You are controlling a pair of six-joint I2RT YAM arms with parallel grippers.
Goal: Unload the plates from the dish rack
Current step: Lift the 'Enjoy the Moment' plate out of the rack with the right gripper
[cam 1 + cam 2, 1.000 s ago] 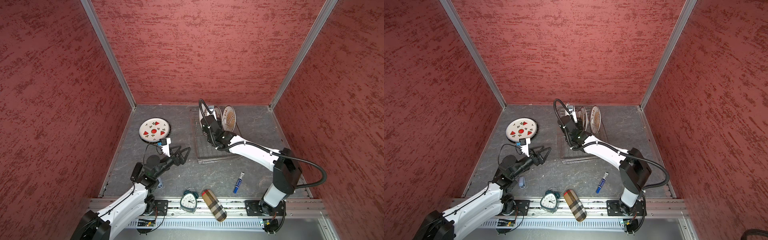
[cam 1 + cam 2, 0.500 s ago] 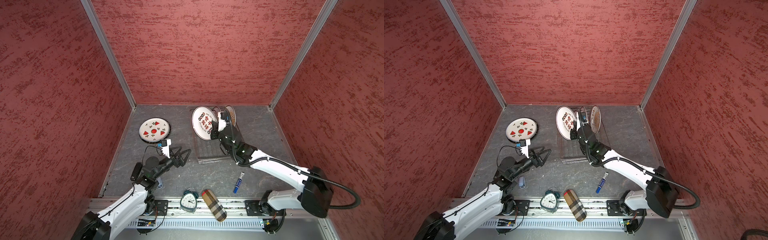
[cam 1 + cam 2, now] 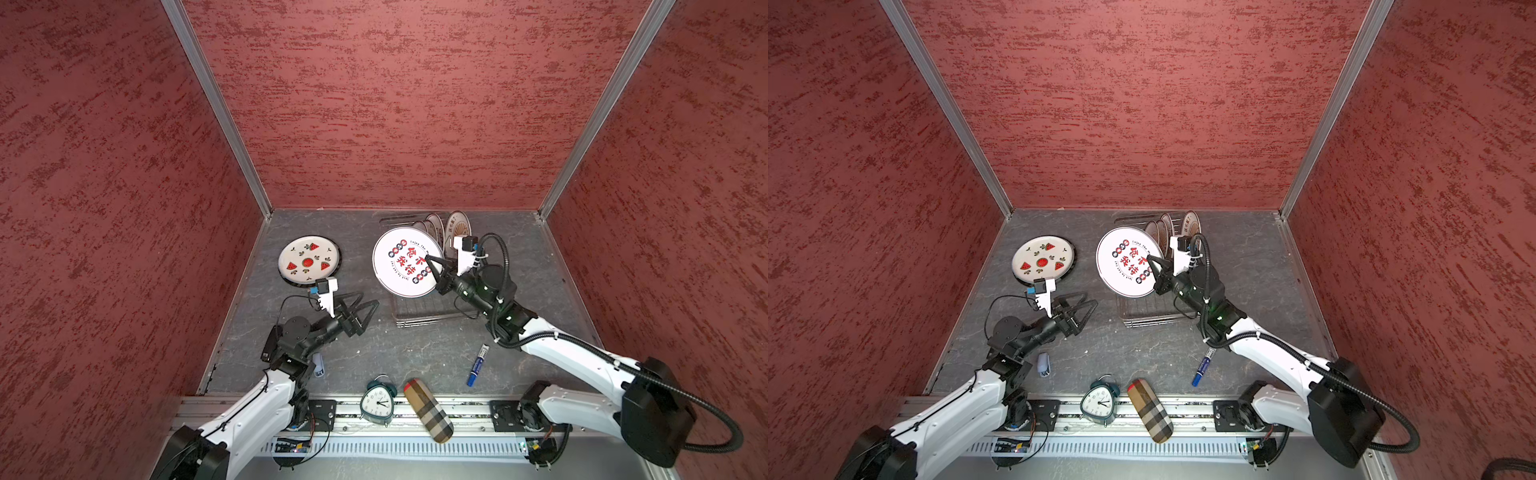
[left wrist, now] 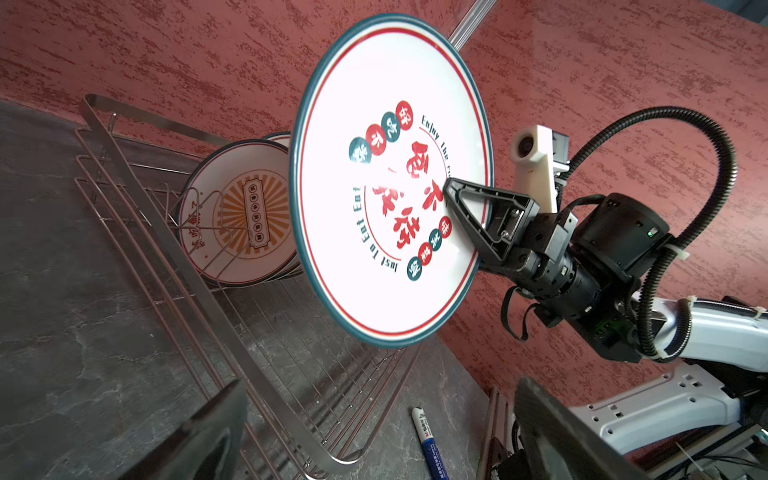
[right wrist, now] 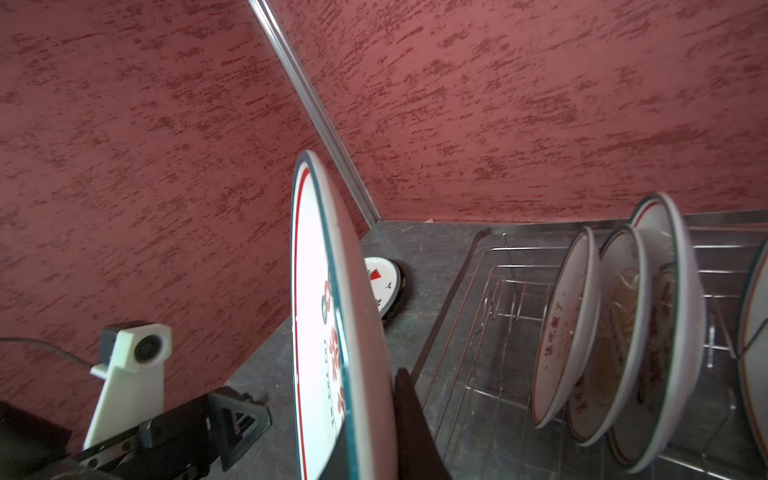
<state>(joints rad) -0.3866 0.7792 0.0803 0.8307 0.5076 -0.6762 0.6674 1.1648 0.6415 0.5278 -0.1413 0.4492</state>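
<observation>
Currently the R claw (image 3: 431,266) is clamped on the rim of the red-character plate (image 3: 403,259), w/ one finger across the printed face and the other behind it. The plate is clear of the prongs and held over the flat grid part of the dish rack (image 3: 419,320). In both top views its left edge hangs past the rack's left side. It's tilted, not flat: the printed face is turned up and toward the L arm, and its back faces the plates in the rack.

The rack's long axis runs front-to-back on the tabletop (image 3: 415,357). Several more plates (image 5: 565,328) stand on edge in the prongs at the far end, incl. a sunburst plate (image 4: 249,216), faces roughly across the rack.

The L claw (image 3: 369,298) has its jaws wide apart and holds nothing. It's near the rack's near-left corner, apart from it, tips pointing toward the rack.

The watermelon plate (image 3: 308,261) lies flat, face up, on the tabletop left of the rack, w/ a dark rim showing under it.

Near the front edge are a blue marker (image 3: 477,365), an alarm clock (image 3: 376,402) and a checked case (image 3: 428,409).
</observation>
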